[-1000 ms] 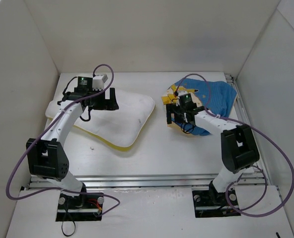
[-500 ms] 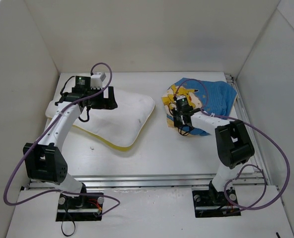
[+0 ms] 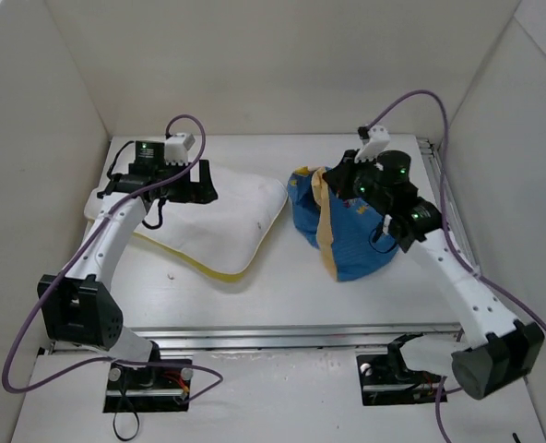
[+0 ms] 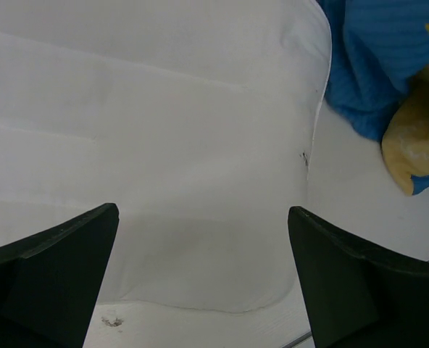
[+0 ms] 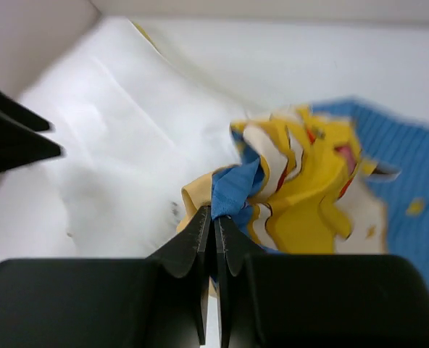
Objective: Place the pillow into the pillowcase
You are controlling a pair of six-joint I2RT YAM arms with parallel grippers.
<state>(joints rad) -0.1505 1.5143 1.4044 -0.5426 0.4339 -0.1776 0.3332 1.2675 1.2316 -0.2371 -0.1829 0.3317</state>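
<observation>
Right gripper (image 5: 213, 217) closed tight, pinching pillowcase (image 3: 347, 231) edge, holding it bunched upright on table (image 3: 282, 286). Left gripper (image 4: 202, 212) gaping wide, empty, hovering over pillow (image 3: 218, 217) alongside. Recommended: gripping single layer only, mouth facing pillow.

Pillow (image 3: 219, 218) left of pillowcase (image 3: 345, 231).

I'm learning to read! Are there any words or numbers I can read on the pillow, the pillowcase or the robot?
None: no words or numbers can be read anywhere.
The pillowcase shows only a yellow cartoon picture, no letters.
The pillow is plain white.
</observation>
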